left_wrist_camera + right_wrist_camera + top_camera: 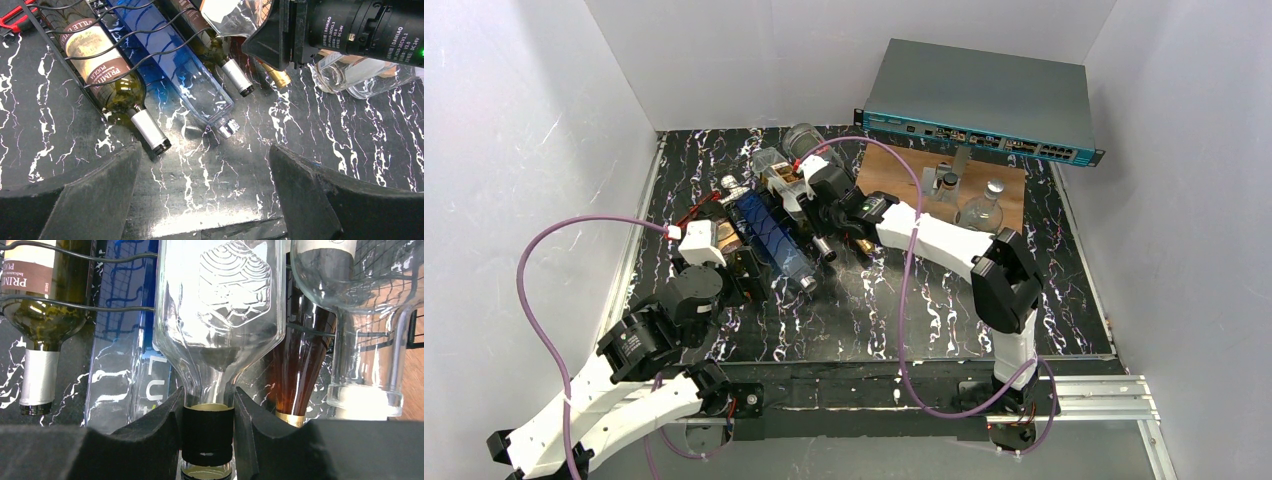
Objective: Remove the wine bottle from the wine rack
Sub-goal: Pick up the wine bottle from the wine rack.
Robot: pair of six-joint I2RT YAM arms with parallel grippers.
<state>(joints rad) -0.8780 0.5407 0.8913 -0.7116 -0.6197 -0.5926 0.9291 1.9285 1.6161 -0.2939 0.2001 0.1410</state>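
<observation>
Both jaws of the right gripper (207,437) clamp the black-capped neck of the clear glass wine bottle (220,305), embossed with a ridged hexagon, lying in the thin black wire rack (100,306); the left gripper (205,160) gapes apart.

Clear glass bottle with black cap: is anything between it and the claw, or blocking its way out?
Nothing visible. The right gripper is shut on the clear glass bottle's neck. A brown glass bottle and a blue glass bottle lie alongside, not across its path.
</observation>
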